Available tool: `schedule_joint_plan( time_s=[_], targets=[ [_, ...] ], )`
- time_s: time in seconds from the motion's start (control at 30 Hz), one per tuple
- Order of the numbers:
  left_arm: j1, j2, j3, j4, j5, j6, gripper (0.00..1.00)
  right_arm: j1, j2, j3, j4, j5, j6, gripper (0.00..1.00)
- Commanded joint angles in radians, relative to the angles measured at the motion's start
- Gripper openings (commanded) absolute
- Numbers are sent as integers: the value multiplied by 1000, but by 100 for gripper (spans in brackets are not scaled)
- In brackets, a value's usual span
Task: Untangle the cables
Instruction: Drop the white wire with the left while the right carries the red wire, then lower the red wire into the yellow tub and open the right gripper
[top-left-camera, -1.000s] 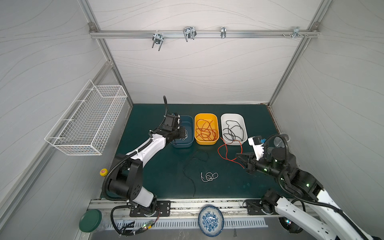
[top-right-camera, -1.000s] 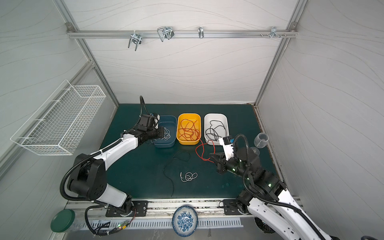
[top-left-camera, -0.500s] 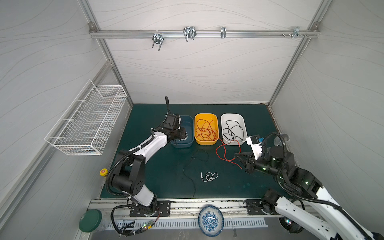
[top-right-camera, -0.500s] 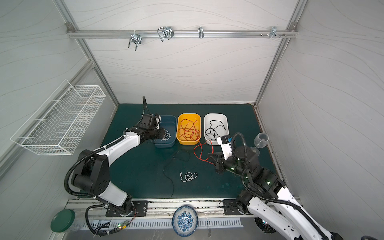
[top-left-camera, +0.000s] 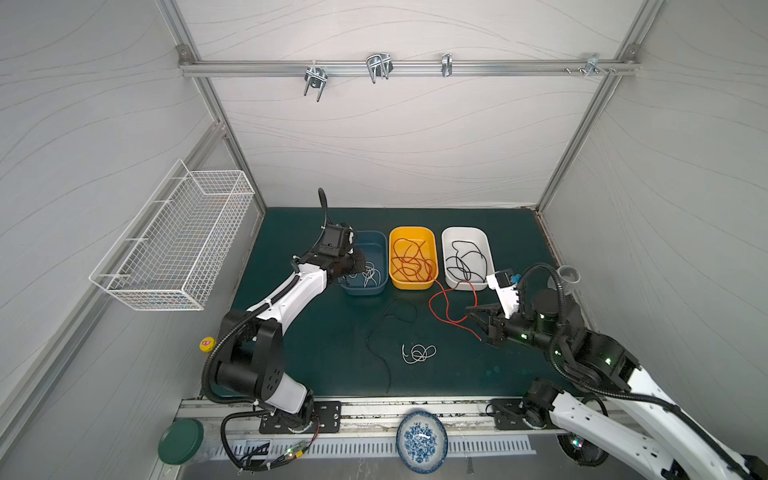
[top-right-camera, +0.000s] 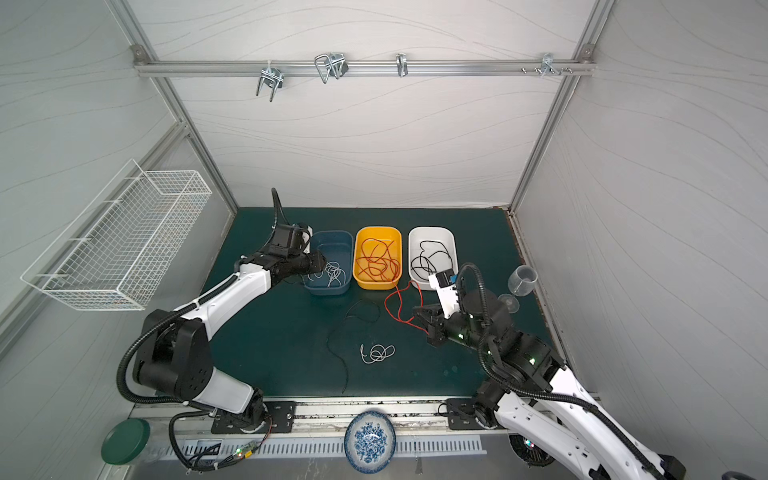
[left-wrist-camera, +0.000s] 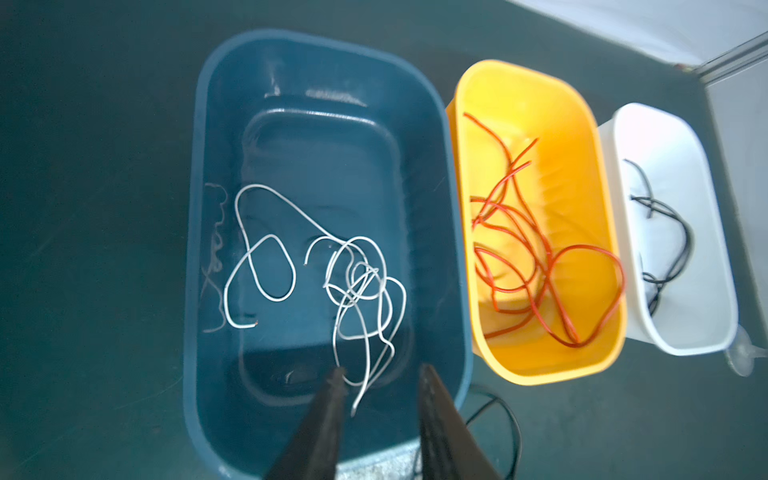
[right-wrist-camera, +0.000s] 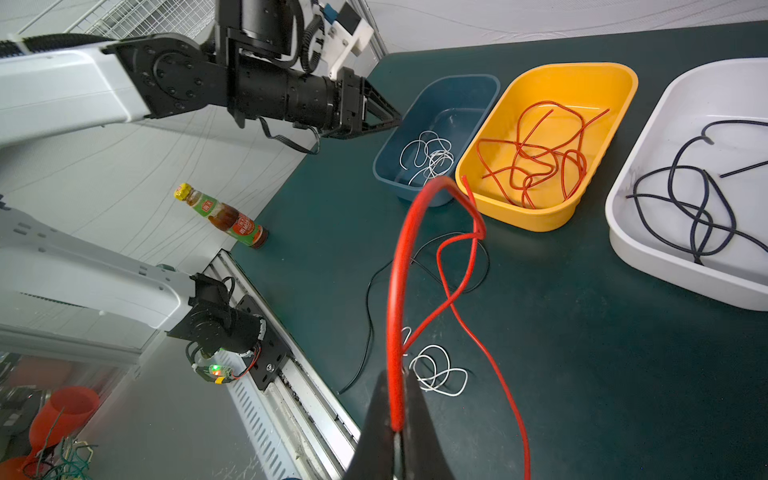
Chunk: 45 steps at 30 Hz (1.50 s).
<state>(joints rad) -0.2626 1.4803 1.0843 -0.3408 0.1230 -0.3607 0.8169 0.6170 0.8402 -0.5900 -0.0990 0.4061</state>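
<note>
**Right gripper pinched a red cable while the left stood parted over the blue tub**

A dark green mat (top-left-camera: 449, 382) floored a white-panelled cell framed in aluminium. A wire basket (top-left-camera: 174, 241) hung on the left wall, and a rail (top-left-camera: 498, 71) carrying metal hooks (top-left-camera: 377, 66) ran across the back. Three tubs stood side by side at the rear of the mat: a blue tub (top-left-camera: 374, 241) holding loose white cables (left-wrist-camera: 357, 282), a yellow tub (top-left-camera: 411, 232) holding red cables (top-left-camera: 409, 264), and a white tub (top-left-camera: 465, 235) holding black cables (top-left-camera: 461, 266). The right gripper (right-wrist-camera: 395, 376) was closed on a red cable (right-wrist-camera: 395, 291), which rose in a tall arc and looped down onto the mat near the yellow and white tubs. The left gripper (left-wrist-camera: 382, 370) hovered over the blue tub with its jaws partway apart; one white strand lay between them, unpinched. On the open mat lay a long black cable (right-wrist-camera: 368, 311) and, near it, a small white coil (top-left-camera: 417, 353). A blue-patterned plate (top-left-camera: 422, 440) and a green lid (top-left-camera: 180, 440) sat beyond the mat's front edge
</note>
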Motion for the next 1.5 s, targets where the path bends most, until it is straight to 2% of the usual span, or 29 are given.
schedule_joint_plan(
  time_s=[0.0,0.2,0.3,0.37,0.47,0.5,0.57,0.7,0.9,1.17,1.47],
  targets=[
    [2,-109,48,0,-19,-29,40,6,21,39,4,17,-32,0],
    [3,-276,23,-66,-112,-64,57,6,78,44,49,15,-34,0],
    [3,-349,5,-126,-164,-84,62,5,125,82,46,21,-44,0],
    [3,-400,-11,-182,-216,-93,73,0,161,108,39,26,-44,0],
    [3,-489,-45,-249,-237,-88,75,-19,211,138,35,27,-44,0],
    [3,-524,-66,-262,-242,-87,88,-29,229,147,37,25,-42,0],
    [3,-590,-108,-279,-257,-92,99,-55,259,167,42,14,-36,0],
    [3,-690,-191,-275,-254,-90,99,-136,312,189,89,-65,-22,0],
    [3,-720,-247,-250,-278,-111,100,-216,428,261,89,-114,-30,0],
    [2,-702,-246,-270,-284,-120,100,-262,574,317,152,-111,-27,0],
    [3,-699,-258,-276,-272,-109,100,-262,759,446,177,-90,-45,0]
  ],
)
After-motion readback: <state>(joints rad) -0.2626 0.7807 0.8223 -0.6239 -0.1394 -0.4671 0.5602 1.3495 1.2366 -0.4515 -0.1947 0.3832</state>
